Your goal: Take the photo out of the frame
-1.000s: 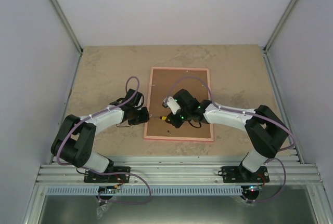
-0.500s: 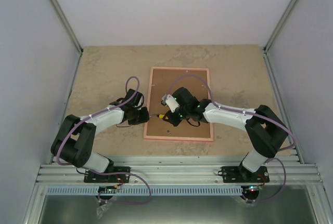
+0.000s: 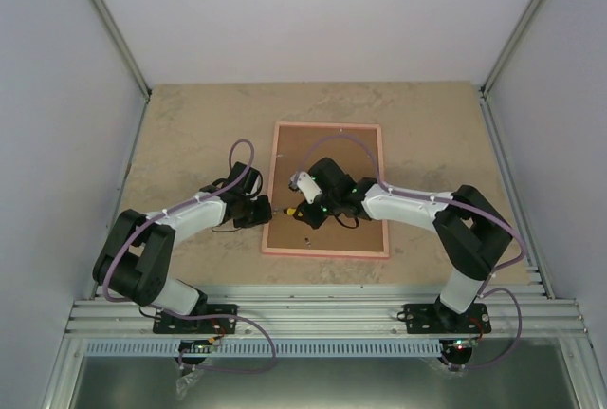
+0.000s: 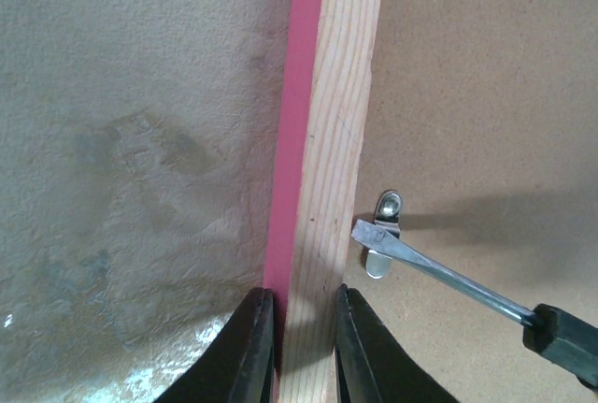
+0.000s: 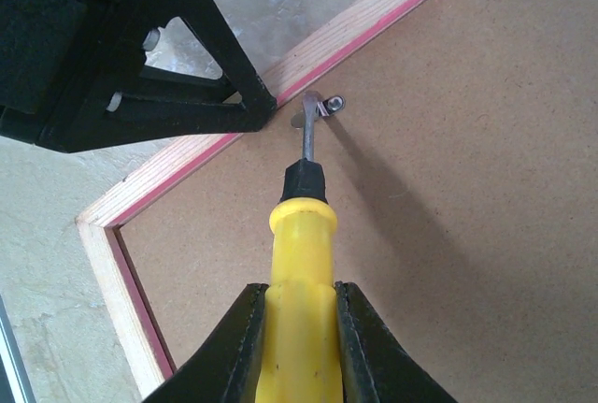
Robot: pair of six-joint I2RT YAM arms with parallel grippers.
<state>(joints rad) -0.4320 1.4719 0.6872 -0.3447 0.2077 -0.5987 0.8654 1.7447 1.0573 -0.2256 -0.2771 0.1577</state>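
Observation:
The pink frame [image 3: 327, 125] lies face down on the table, its brown backing board [image 3: 356, 158] up. The photo is hidden beneath the board. My left gripper [image 4: 304, 295] is shut on the frame's left wooden rail [image 4: 341, 94], one finger on each side of it. My right gripper [image 5: 299, 291] is shut on the yellow handle of a screwdriver [image 5: 299, 235]. The screwdriver's blade tip [image 4: 374, 235] rests against a small metal retaining tab [image 4: 387, 207] at the board's left edge, close to the left fingers. The top view shows both grippers meeting at the frame's left side [image 3: 285, 210].
Beige stone-patterned table [image 3: 190, 134] surrounds the frame. Pale walls close in the left, right and back. An aluminium rail [image 3: 322, 309] carrying both arm bases runs along the near edge.
The right wrist has shifted slightly left and away with the screwdriver, toward the frame's left rail. The left arm and the frame have stayed put.

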